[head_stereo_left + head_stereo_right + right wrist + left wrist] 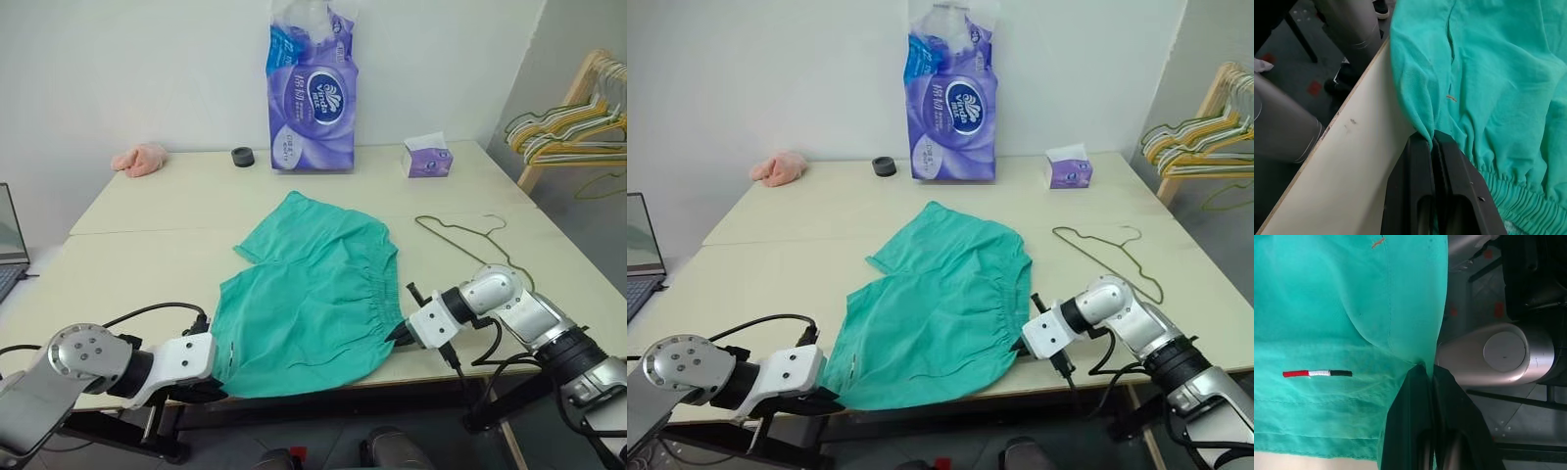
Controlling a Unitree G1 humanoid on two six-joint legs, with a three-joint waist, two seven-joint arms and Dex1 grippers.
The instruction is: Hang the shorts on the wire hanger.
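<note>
Right gripper (400,335) pinched on the shorts (313,294) at the waistband's near corner; left gripper (1426,377) clamped on the opposite corner at the table (147,255) edge. Shorts flat on the table, hanger (470,238) just beyond, to the right. Best released now from both grippers, then left on the table.
</note>
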